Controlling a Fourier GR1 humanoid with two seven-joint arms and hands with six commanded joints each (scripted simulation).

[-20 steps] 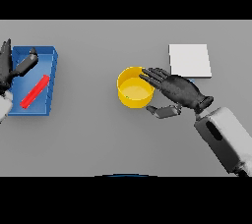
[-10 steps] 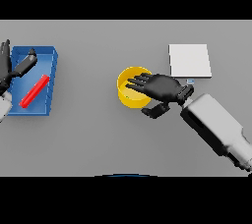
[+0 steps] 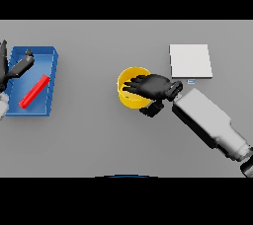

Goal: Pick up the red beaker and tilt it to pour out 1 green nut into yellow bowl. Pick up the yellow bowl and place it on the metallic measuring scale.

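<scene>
The yellow bowl [image 3: 127,91] stands at mid-table. My right hand [image 3: 154,86] lies over its right half, fingers stretched across the opening and the thumb [image 3: 152,109] outside the near rim; it hides much of the inside. The red beaker [image 3: 34,91] lies on its side in a blue tray [image 3: 49,58] at the left. My left hand [image 3: 15,68] is at the tray's far left edge, fingers relaxed and holding nothing, apart from the beaker. The pale square measuring scale [image 3: 190,60] sits at the back right.
The right forearm [image 3: 210,123] runs from the lower right towards the bowl, just in front of the scale. Bare grey table [image 3: 89,130] lies between the tray and the bowl.
My right hand has moved left and forward, from beside the bowl's right rim to over its opening. The bowl and beaker have stayed put; my left hand has shifted slightly left.
</scene>
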